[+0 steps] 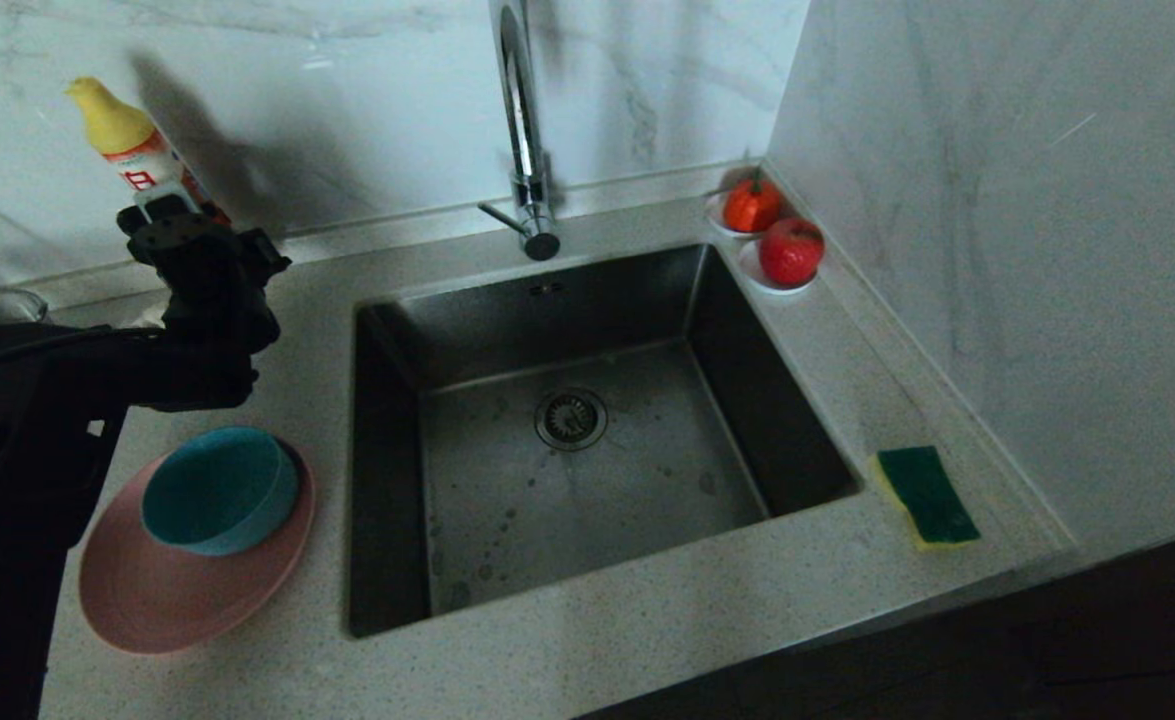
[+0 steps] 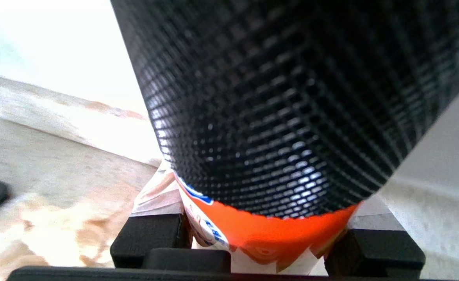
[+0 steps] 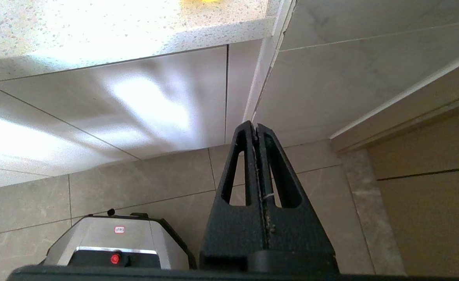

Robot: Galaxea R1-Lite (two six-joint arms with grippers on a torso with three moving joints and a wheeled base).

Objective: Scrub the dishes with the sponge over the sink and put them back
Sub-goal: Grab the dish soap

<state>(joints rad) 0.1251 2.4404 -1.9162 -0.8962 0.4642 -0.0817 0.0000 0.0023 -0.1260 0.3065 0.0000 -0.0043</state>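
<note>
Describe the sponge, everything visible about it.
The sponge is a small rectangular block lying flat on the speckled countertop to the right of the sink, close to the wall. Its dark green scouring layer faces up; yellow foam shows beneath along the near and left edges. It looks dry and uncompressed. It lies at a slight angle to the sink edge. Nothing touches it but the counter; neither gripper is near it.

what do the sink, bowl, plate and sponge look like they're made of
Sink: brushed stainless steel, going by its dull grey sheen and folded walls.
Bowl: teal, matte and smooth, likely plastic or melamine, though glazed ceramic is possible.
Plate: pink, same matte look, probably the same material.
Sponge: yellow foam showing at the edge, with a dark green fibrous scouring layer facing up.
</note>
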